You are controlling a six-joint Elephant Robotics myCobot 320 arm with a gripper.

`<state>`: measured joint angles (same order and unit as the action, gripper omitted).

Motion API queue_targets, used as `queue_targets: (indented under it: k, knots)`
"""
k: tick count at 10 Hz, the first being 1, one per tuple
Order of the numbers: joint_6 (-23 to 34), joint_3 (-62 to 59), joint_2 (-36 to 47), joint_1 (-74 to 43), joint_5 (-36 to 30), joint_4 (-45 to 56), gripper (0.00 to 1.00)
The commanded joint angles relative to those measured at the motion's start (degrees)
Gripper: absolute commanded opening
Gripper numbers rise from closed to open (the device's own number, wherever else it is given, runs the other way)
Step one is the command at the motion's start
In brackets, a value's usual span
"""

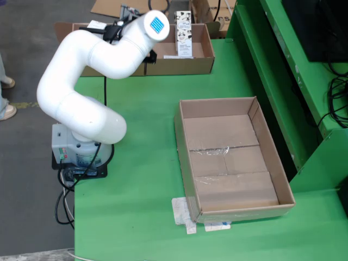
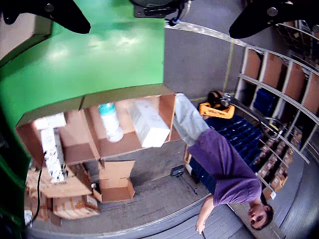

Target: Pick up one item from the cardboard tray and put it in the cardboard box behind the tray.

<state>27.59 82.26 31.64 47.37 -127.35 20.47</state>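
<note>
In the wrist view my gripper (image 2: 159,30) is open, its two black fingers (image 2: 50,12) spread wide with green table and grey floor between them. Beyond it lies the divided cardboard tray (image 2: 124,94), which holds a white carton (image 2: 149,124), a bottle with a blue cap (image 2: 109,122) and a narrow printed box (image 2: 52,149). In the fixed view the white arm (image 1: 103,54) reaches over the tray (image 1: 179,65) at the table's far edge, where a printed carton (image 1: 184,35) stands upright. The arm's wrist hides the gripper there. A large empty cardboard box (image 1: 234,157) sits mid-table.
A person in a purple shirt (image 2: 224,169) stands on the floor beyond the tray. More cardboard boxes (image 2: 114,186) lie on the floor there. A green raised frame (image 1: 272,70) runs along the table's right side. Taped paper (image 1: 187,215) lies at the empty box's near corner.
</note>
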Motion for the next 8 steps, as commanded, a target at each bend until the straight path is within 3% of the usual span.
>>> queue_targets:
  k: [1,2,8]
  knots:
    - [-65.5,-68.6,23.4,19.2,56.8,66.7,1.00]
    - [-65.4,-82.3,18.0,17.0,57.8,74.0,1.00]
    - [-65.4,-82.3,24.2,6.3,66.2,69.5,1.00]
